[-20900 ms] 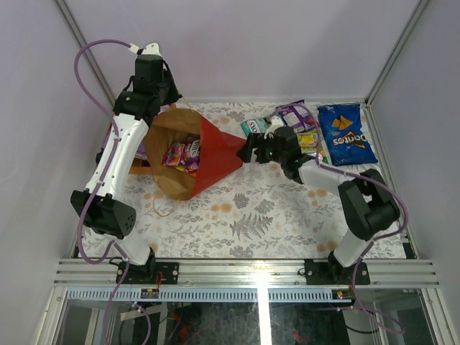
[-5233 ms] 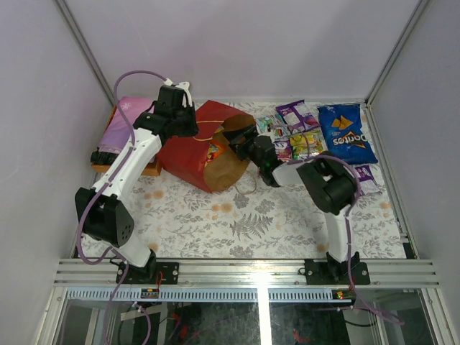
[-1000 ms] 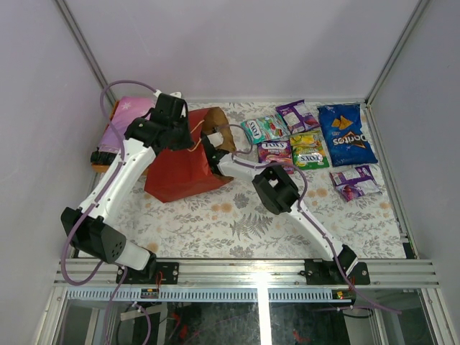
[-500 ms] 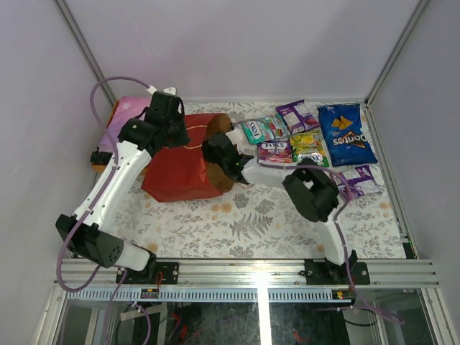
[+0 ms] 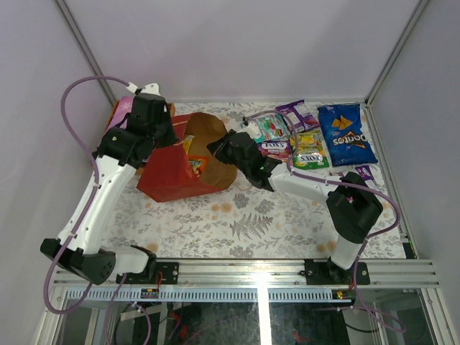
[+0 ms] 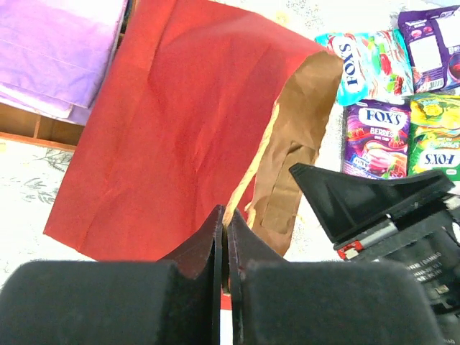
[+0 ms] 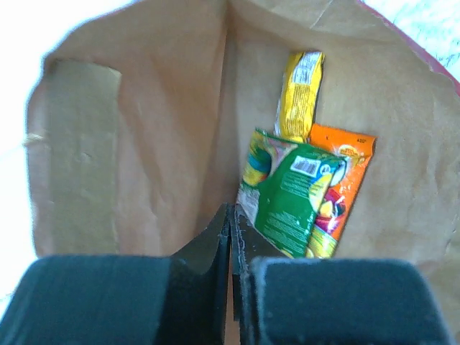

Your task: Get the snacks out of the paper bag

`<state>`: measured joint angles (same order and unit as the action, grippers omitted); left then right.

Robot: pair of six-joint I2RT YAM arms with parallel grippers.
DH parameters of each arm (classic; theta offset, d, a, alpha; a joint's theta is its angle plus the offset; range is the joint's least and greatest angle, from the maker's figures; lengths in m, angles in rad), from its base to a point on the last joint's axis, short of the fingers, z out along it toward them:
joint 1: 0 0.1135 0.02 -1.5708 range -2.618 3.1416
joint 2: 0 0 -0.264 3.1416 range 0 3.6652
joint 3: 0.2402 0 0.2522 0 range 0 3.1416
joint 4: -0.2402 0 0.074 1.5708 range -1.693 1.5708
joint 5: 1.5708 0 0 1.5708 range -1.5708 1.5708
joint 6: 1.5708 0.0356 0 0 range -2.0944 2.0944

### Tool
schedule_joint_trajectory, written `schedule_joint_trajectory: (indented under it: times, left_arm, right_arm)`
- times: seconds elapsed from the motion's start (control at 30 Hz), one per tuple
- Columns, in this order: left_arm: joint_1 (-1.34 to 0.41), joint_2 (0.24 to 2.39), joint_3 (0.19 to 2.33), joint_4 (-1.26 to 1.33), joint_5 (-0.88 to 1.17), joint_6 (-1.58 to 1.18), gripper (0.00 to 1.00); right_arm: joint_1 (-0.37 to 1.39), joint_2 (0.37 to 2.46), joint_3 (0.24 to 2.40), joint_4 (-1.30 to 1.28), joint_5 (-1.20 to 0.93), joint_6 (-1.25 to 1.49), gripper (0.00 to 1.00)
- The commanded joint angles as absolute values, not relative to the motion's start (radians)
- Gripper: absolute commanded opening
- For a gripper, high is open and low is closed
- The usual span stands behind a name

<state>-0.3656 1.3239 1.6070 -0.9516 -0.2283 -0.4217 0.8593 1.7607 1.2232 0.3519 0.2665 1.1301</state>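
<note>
Since packets are left inside, the step in hand is fetching one out. Reaching over the far left corner of the tabletop (image 5: pixel 251 223), the left hand (image 6: pixel 224 215) is clenched on the cord handle of the paper bag (image 5: pixel 169 172), holding its mouth up. Inside lie a green packet (image 7: pixel 291 205), a yellow packet (image 7: pixel 300 93) and an orange packet (image 7: pixel 345 180). The right hand (image 7: pixel 231 212), stretched to the mouth, is shut and empty, still short of the packets. Once it has caught one, it should draw out toward the snacks (image 5: pixel 309 136) by the far right corner.
</note>
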Motion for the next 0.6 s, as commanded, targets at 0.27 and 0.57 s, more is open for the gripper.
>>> schedule_joint_trajectory:
  times: [0.27, 0.57]
  left_arm:
    - [-0.367, 1.277, 1.560, -0.980, -0.189, -0.410, 0.00]
    - [-0.371, 1.125, 1.298, -0.858, -0.107, -0.492, 0.00]
  right_arm:
    - [0.948, 1.742, 1.212, 0.203, -0.039, 0.903, 0.17]
    - [1.040, 1.759, 1.042, 0.442, 0.052, 1.114, 0.41]
